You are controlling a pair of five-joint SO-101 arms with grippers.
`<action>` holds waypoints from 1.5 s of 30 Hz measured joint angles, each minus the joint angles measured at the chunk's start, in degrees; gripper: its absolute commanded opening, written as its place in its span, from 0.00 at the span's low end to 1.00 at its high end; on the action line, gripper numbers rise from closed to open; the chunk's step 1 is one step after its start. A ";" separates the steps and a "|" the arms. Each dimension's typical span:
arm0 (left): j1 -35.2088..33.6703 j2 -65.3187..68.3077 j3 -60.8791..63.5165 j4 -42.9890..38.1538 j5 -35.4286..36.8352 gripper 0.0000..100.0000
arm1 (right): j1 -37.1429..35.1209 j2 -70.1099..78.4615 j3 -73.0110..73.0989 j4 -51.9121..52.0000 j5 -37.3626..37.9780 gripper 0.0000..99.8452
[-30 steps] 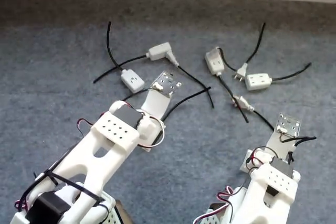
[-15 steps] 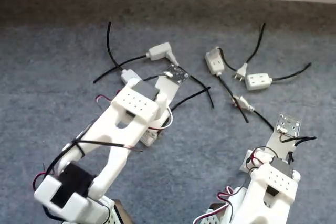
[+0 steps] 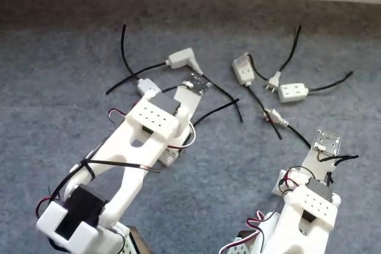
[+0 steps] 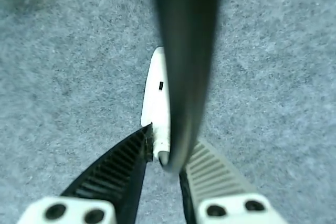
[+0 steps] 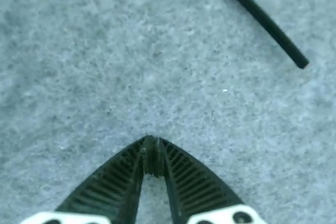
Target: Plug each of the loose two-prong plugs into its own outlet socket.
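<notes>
The left hand is clamped on a slim white plug, with the black cord running up between its fingers. It sits low over the grey worktop, near the angled plug. The right hand has its fingers pressed together at the near right, well apart from the white socket and a loose plug
</notes>
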 measured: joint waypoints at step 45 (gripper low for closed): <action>-6.77 5.01 -8.00 2.64 0.18 0.19 | 0.00 0.00 0.00 0.00 0.00 0.01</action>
